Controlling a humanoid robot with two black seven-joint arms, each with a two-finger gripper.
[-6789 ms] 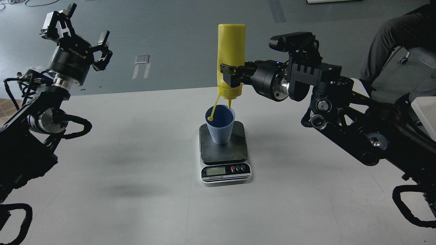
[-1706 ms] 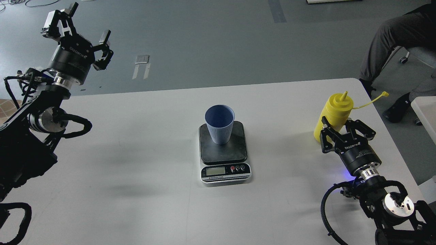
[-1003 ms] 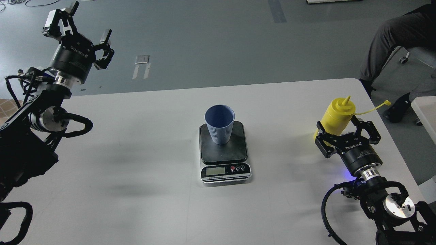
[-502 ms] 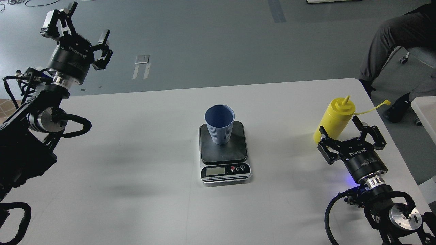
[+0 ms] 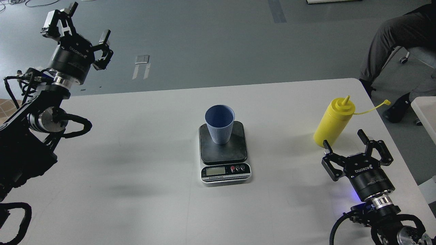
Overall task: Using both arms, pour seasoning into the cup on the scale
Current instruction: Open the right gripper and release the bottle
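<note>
The light blue ribbed cup (image 5: 220,123) stands upright on the black platform of the scale (image 5: 224,157) at the table's middle. The yellow seasoning bottle (image 5: 333,121) stands upright near the table's right edge, nozzle up, its cap strap sticking out to the right. My right gripper (image 5: 344,137) is open and empty, just in front of the bottle and apart from it. My left gripper (image 5: 89,20) is open and empty, raised high at the far left, beyond the table's back edge.
The white table (image 5: 136,163) ends just right of the bottle. A seated person's legs (image 5: 388,37) and a chair are beyond the back right corner. A white object (image 5: 424,112) sits at the right edge.
My right gripper has let go of the bottle and drawn back toward me, leaving it standing. The left arm, cup and scale have not moved.
</note>
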